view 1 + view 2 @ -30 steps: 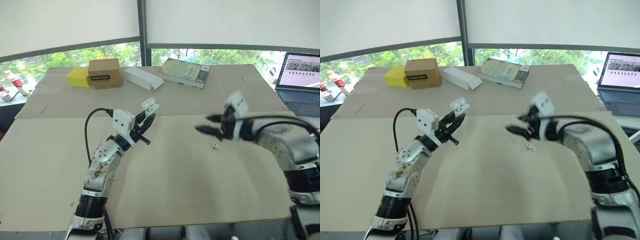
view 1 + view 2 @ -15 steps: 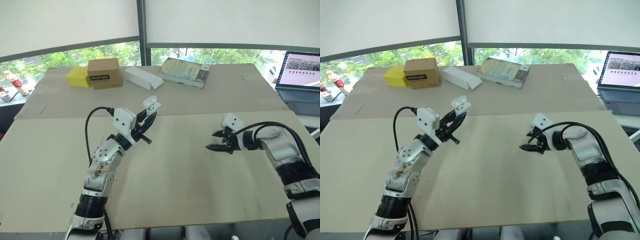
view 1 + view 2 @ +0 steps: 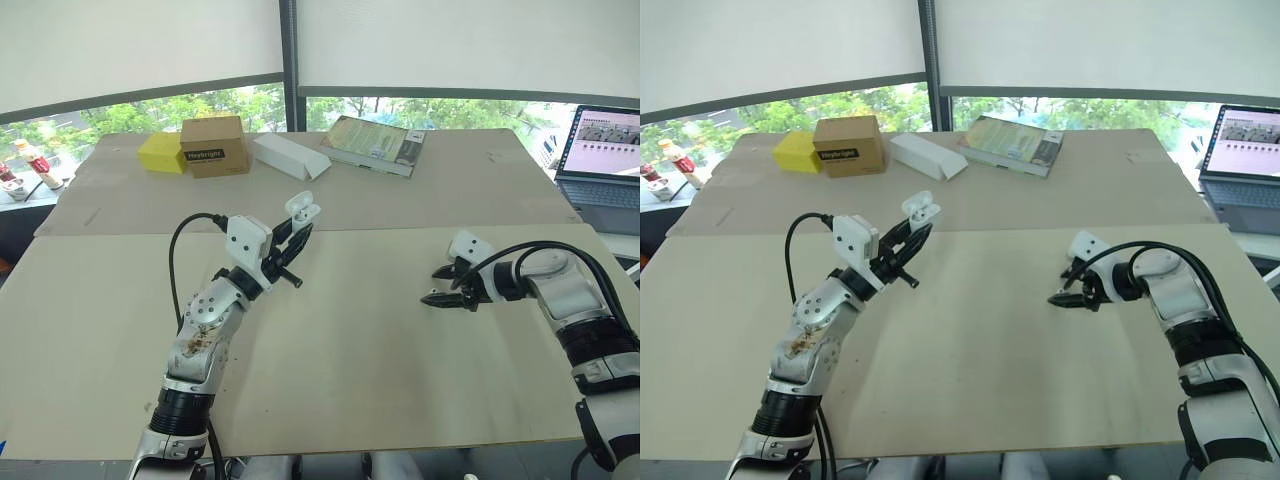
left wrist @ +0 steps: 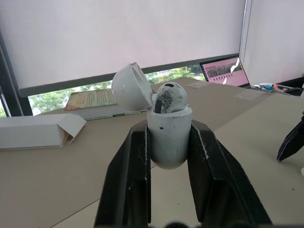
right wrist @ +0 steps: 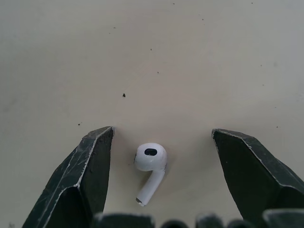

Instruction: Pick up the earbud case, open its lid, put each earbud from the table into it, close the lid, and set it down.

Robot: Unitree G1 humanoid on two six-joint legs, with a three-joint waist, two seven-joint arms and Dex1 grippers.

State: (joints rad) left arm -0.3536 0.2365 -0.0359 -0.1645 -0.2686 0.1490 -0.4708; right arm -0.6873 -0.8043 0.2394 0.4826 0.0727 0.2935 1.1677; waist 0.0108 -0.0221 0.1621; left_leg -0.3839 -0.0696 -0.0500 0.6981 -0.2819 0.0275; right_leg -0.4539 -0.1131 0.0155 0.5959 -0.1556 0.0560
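Left jaws grip open-lidded white earbud case (image 4: 168,130) | right jaws straddle earbud (image 5: 150,166)

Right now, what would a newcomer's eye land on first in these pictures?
The left gripper holds the white earbud case up off the table, lid flipped open. To the robot's right, the open right gripper straddles a lone white earbud lying on the table, touching neither finger.

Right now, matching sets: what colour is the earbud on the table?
White earbud, best in right wrist view.
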